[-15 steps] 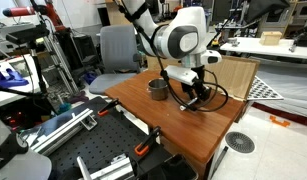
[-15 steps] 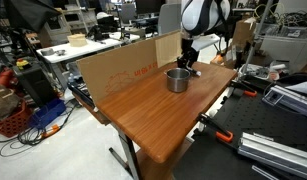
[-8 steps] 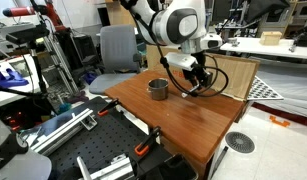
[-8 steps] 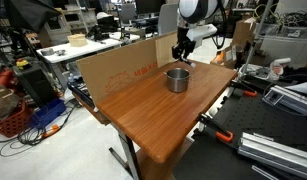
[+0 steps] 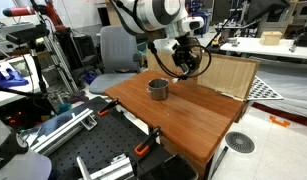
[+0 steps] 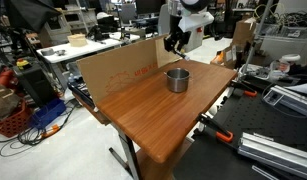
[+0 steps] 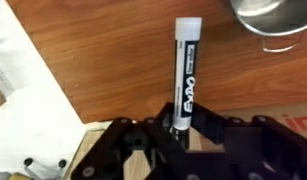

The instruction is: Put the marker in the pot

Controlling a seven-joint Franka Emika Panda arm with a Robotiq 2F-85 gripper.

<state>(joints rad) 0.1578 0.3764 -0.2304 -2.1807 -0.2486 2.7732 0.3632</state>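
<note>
Bright even light, ext views low-res; glare on pot [image 7: 269, 14].

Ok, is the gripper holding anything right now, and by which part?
Yes: the gripper is shut on the marker, clamping its dark end; the white-capped end sticks out free.

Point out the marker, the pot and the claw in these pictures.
marker [image 7: 185, 75], wrist view, middle of its dark barrel.
pot [image 6: 177, 84], an exterior view, its grey outer wall.
claw [image 7: 180, 130], wrist view, midway between its fingertips, shut on the marker.
</note>
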